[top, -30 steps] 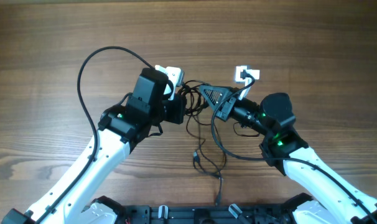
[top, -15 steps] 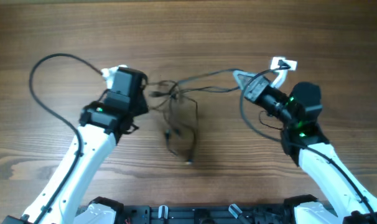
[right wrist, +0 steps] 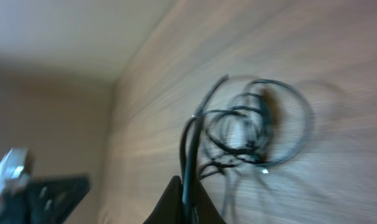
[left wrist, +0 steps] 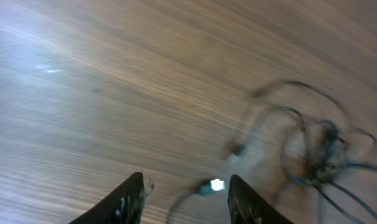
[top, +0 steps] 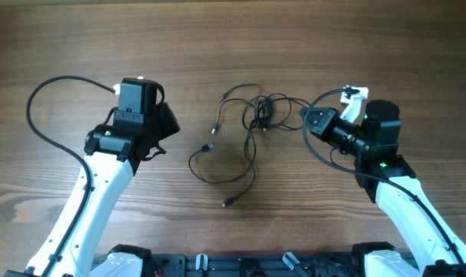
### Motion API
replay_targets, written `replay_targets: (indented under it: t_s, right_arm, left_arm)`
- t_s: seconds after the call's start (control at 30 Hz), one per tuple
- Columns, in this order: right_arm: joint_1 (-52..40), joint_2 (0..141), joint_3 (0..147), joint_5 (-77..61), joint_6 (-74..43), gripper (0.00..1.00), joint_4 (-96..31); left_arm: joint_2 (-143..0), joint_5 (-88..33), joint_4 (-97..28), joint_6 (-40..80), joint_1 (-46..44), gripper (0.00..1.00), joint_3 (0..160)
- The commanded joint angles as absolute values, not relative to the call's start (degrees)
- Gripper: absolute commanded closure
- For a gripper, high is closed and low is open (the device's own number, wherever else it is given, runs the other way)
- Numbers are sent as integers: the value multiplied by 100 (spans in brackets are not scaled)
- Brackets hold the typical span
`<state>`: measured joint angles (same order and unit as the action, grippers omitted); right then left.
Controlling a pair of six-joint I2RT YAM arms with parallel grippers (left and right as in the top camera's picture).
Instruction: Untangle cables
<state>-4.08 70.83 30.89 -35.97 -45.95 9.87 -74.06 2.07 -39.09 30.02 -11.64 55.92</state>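
Overhead: left arm (top: 94,192) and right arm (top: 406,208) angle inward; left gripper (left wrist: 185,183) splayed empty, right gripper (right wrist: 185,198) pinching the cables (top: 260,115), loops trailing down-left

Jaws stand apart at the bottom edge, nothing between them. A pale plug end (left wrist: 217,184) lies just above the gap on the wooden counter (left wrist: 83,93). At right, the thin black cables (left wrist: 319,149) sit bunched in blurred loops.
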Motion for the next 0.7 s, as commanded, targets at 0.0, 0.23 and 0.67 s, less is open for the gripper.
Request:
replay_targets:
  t_s: [0.0, 0.23, 0.67]
  right_arm:
    - [-495, 6995, 3148, -5382, -3597, 90, 1542]
    - [-567, 6995, 3148, -5363, -3618, 69, 1586]
    - [-565, 6995, 3148, -902, -5435, 0, -1098]
  left_arm:
    - [-7452, -2274, -3365, 1870, -1151, 34, 5511]
    - [-7623, -3728, -2928, 1487, -1162, 17, 5494]
    - [-8184, -3238, -2473, 1538, -2797, 10, 5494]
